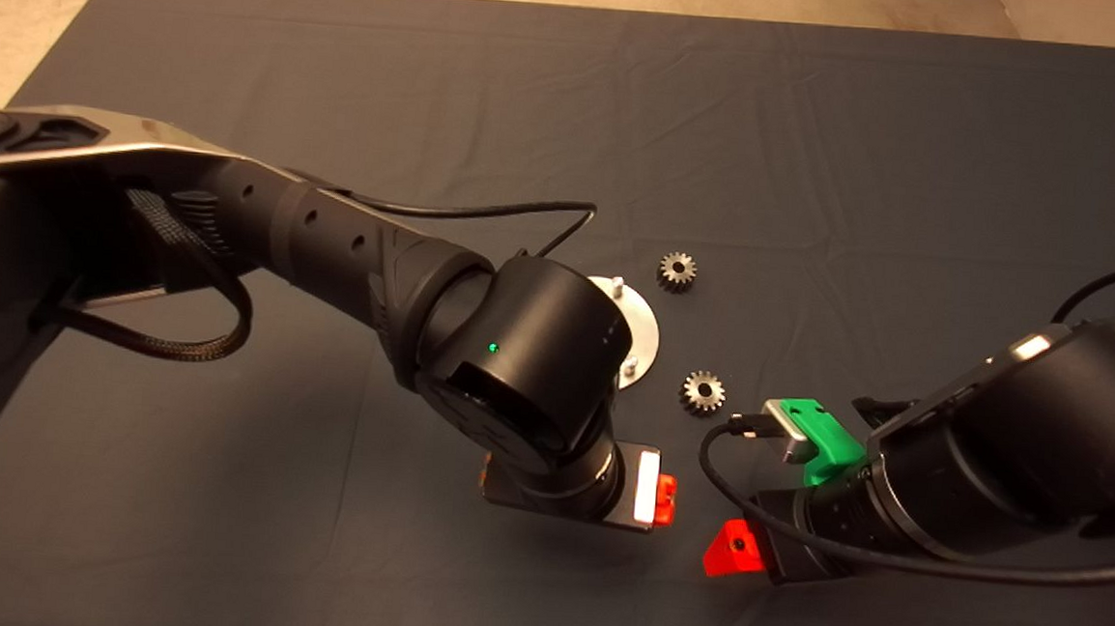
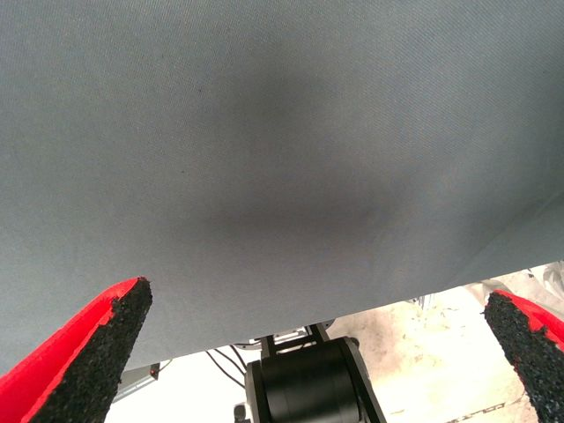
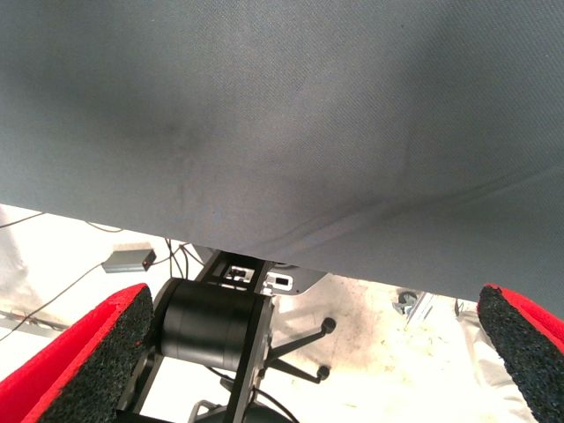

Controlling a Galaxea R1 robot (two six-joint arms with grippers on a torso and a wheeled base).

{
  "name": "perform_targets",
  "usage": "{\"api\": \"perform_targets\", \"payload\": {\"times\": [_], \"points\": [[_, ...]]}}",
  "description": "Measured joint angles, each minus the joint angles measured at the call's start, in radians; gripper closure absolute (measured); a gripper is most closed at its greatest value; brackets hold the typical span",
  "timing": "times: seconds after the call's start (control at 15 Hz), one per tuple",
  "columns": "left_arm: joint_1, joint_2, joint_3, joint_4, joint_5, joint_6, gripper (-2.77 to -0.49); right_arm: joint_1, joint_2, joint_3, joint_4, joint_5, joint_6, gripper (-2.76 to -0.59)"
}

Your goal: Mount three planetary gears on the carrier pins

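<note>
The round silver disc (image 1: 641, 334) lies mid-mat, mostly hidden under my left arm's wrist. Two carrier pins show at its rim, one at the far side (image 1: 617, 283) and one at the near side (image 1: 629, 364); the third is hidden. Two planetary gears lie flat on the mat, one beyond the disc (image 1: 677, 270) and one to its near right (image 1: 704, 391). The third gear is out of view. My left gripper (image 1: 659, 500) hangs near the mat's front, open and empty, as the left wrist view (image 2: 317, 298) shows. My right gripper (image 1: 733, 548) is beside it, open and empty (image 3: 315, 295).
The dark mat (image 1: 570, 111) covers the table. My left arm (image 1: 349, 242) reaches across the mat's left half. Both wrist views look past the mat's front edge at the floor, with a black cylindrical base (image 3: 211, 335) and cables.
</note>
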Motion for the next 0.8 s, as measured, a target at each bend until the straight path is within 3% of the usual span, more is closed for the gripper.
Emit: {"api": "perform_targets", "payload": {"times": [0.53,0.8], "points": [[-0.011,-0.003,0.004,-0.001,0.000,0.000,-2.75,0.003,-0.019,-0.014,0.001,0.002,-0.008,-2.75],[-0.011,-0.002,0.004,-0.001,0.000,0.000,-2.75,0.008,-0.057,-0.077,0.000,-0.001,-0.110,-2.75]]}}
